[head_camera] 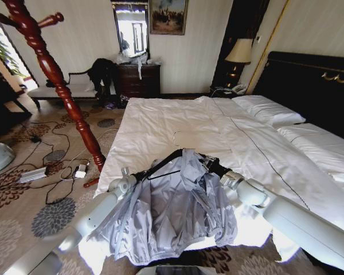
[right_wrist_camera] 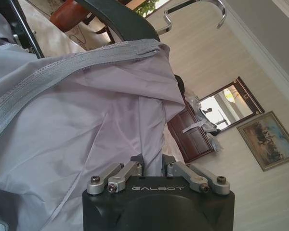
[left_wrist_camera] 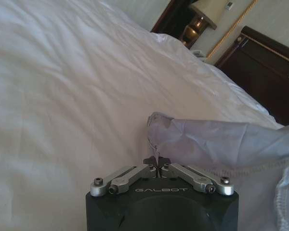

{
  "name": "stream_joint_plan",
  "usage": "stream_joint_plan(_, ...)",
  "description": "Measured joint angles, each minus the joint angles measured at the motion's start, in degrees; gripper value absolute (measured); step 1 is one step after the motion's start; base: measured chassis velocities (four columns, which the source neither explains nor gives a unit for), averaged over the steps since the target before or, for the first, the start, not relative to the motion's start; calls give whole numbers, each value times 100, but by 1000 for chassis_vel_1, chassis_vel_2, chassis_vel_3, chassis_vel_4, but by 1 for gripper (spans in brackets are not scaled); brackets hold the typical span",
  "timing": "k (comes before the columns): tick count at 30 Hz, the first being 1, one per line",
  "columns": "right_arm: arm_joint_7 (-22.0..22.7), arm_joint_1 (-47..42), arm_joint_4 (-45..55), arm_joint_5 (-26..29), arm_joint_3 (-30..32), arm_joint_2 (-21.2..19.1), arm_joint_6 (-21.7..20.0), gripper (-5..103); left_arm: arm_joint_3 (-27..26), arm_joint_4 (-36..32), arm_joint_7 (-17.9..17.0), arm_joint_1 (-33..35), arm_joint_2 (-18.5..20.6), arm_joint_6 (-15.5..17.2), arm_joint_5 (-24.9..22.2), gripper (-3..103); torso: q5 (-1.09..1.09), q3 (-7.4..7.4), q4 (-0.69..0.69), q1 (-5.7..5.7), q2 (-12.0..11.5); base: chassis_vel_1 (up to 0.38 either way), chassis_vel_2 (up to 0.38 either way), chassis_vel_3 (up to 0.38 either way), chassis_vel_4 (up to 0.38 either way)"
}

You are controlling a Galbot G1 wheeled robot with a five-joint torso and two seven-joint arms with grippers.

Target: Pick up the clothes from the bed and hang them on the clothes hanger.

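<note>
The clothes (head_camera: 172, 212), a light grey jacket, hang on a black clothes hanger (head_camera: 160, 163) with a metal hook (head_camera: 178, 136), held up over the foot of the white bed (head_camera: 172, 120). My left gripper (head_camera: 131, 175) is at the hanger's left end. In the left wrist view this gripper (left_wrist_camera: 157, 166) is shut on a thin edge of the grey fabric (left_wrist_camera: 216, 139). My right gripper (head_camera: 213, 166) is at the right shoulder. In the right wrist view it (right_wrist_camera: 152, 162) is closed on the jacket cloth (right_wrist_camera: 86, 106), below the hanger (right_wrist_camera: 120, 19).
A red-brown wooden coat stand (head_camera: 63, 86) rises left of the bed. Cables and a power strip (head_camera: 37, 172) lie on the patterned carpet near its base. A dark dresser (head_camera: 139, 79) and a bench (head_camera: 57, 90) stand at the far wall. The dark headboard (head_camera: 309, 80) and pillows (head_camera: 269, 109) are on the right.
</note>
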Motion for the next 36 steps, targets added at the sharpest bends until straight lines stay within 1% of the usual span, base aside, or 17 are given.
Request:
stream_joint_plan(3,0,-40,0,-2,48,9,-9,18,-235,-362,-110,150,120,-30,-72,0,-1,0,0,0,1,0,0,0,0)
stream_joint_plan(4,0,-40,0,-2,48,9,-9,18,-235,-362,-110,150,120,-30,-72,0,-1,0,0,0,1,0,0,0,0)
stream_joint_plan(8,0,-171,-25,-20,219,19,-16,18,-641,-1155,-244,527,481,-64,-229,0,-1,0,-2,0,1,0,0,0,0)
stream_joint_plan(9,0,-171,-25,-20,219,19,-16,18,-641,-1155,-244,527,481,-64,-229,0,-1,0,-2,0,1,0,0,0,0)
stream_joint_plan(11,0,-252,-49,-31,312,12,-16,18,-912,-1670,-275,880,800,-78,-336,0,1,-1,1,0,1,0,0,0,0)
stream_joint_plan(13,0,-284,-80,-32,339,11,-16,18,-1119,-2005,-296,1132,1021,-79,-375,0,-2,-1,3,-1,1,0,0,0,0)
stream_joint_plan(14,0,-284,-80,-32,339,11,-16,18,-1119,-2005,-296,1132,1021,-79,-375,0,-2,-1,3,-1,1,0,0,0,0)
stream_joint_plan(16,-2,-296,-130,-56,342,10,-16,18,-1315,-2469,-326,1411,1295,-83,-399,0,-1,-1,2,-1,0,0,0,0,0)
stream_joint_plan(18,-2,-304,-150,-65,343,3,-15,18,-1356,-2632,-344,1479,1385,-83,-399,0,-2,-1,2,-1,0,0,0,0,0)
stream_joint_plan(21,-2,-344,-190,-91,369,-31,-13,18,-1474,-3277,-409,1668,1659,-127,-389,0,-1,-1,-1,-1,1,0,0,0,0)
stream_joint_plan(23,-2,-343,-190,-95,371,-36,-13,18,-1487,-3367,-425,1686,1692,-131,-388,0,-1,-1,-1,-1,1,0,0,0,0)
stream_joint_plan(24,1,-320,-190,-94,372,-44,-31,18,-1535,-3624,-479,1723,1791,-145,-404,0,1,-1,-1,-1,0,0,0,0,0)
stream_joint_plan(27,10,-286,-185,-60,374,-57,-69,18,-1565,-3826,-509,1745,1896,-146,-441,0,-1,-1,0,0,1,0,0,0,0)
stream_joint_plan(31,45,-240,-148,73,392,-99,-202,18,-1671,-4351,-567,1819,2204,-148,-484,0,0,0,0,-1,1,0,0,0,0)
stream_joint_plan(32,45,-240,-148,73,392,-99,-202,18,-1671,-4351,-567,1819,2204,-148,-484,0,0,0,0,-1,1,0,0,0,0)
stream_joint_plan(35,53,-142,-37,125,382,-122,-399,18,-1625,-4574,-715,1651,2324,-151,-494,0,0,0,2,-1,1,0,0,0,0)
stream_joint_plan(36,55,-72,26,132,357,-139,-544,18,-1573,-4667,-834,1510,2338,-148,-549,0,-1,0,1,-1,1,0,0,0,0)
